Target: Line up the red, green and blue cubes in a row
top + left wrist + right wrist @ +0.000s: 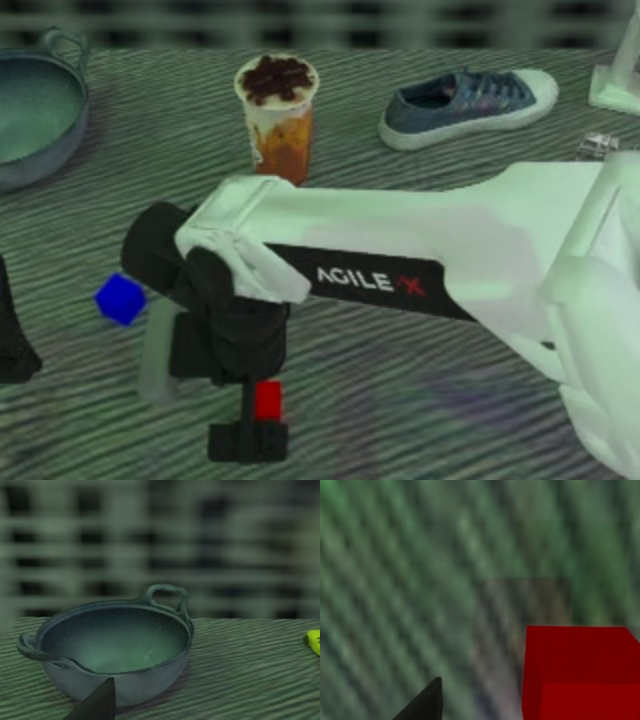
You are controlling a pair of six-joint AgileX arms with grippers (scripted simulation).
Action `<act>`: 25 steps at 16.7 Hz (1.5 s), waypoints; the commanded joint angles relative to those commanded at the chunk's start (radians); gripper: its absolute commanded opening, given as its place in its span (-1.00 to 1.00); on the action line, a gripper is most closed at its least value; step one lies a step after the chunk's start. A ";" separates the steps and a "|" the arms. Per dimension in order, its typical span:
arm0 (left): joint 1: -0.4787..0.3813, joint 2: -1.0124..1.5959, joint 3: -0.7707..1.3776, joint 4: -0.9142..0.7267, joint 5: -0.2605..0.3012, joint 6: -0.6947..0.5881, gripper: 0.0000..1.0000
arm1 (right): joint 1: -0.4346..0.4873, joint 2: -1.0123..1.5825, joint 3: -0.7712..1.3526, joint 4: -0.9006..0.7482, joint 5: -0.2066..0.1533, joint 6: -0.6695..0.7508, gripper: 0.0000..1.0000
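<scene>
At the table's [420, 420] far left corner sits a round grey metal pot [35, 110] with loop handles, its inside smooth and bare; the left wrist view looks straight at it. The table itself is ribbed with fine wavy grain. The left arm [12, 335] shows only as a dark shape at the left edge; whether its fingers are open I cannot tell.

Right of that, near the left edge and about mid-depth, the blue cube [121, 299] lies on the surface, sharp-edged and matte. The right gripper [262, 415] hangs just beside it toward the near edge, black and blocky, with the red cube [267, 399] between its fingers; in the right wrist view the red cube shows a flat, plain face close to one dark fingertip [425, 702]. Whether the fingers press it I cannot tell.

Behind the gripper, toward the far edge, stands a clear plastic cup [277, 115] with orange-brown drink and dark topping. The white right arm [420, 260] crosses the middle and hides much of the table. Farther right lie a blue canvas shoe [465, 105] with a white sole and, near the right edge, a small silvery puzzle cube [597, 146].
</scene>
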 joint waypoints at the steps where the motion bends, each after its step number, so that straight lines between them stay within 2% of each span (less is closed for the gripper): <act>1: 0.000 0.000 0.000 0.000 0.000 0.000 1.00 | 0.000 0.000 0.000 0.000 0.000 0.000 1.00; 4: 0.000 0.000 0.000 0.000 0.000 0.000 1.00 | 0.001 -0.004 0.016 -0.018 0.000 -0.002 1.00; 11: 0.000 0.000 0.000 0.000 0.000 0.000 1.00 | 0.004 -0.057 0.171 -0.231 -0.001 -0.004 1.00; 16: 0.000 0.000 0.000 0.000 0.000 0.000 1.00 | 0.000 -0.057 0.175 -0.234 -0.001 -0.004 1.00; 20: -0.027 0.097 0.094 -0.062 -0.001 -0.021 1.00 | -0.047 -0.160 0.094 -0.165 -0.010 0.017 1.00; 25: -0.116 0.445 0.386 -0.252 0.001 -0.081 1.00 | -0.215 -0.526 -0.194 0.054 -0.034 0.105 1.00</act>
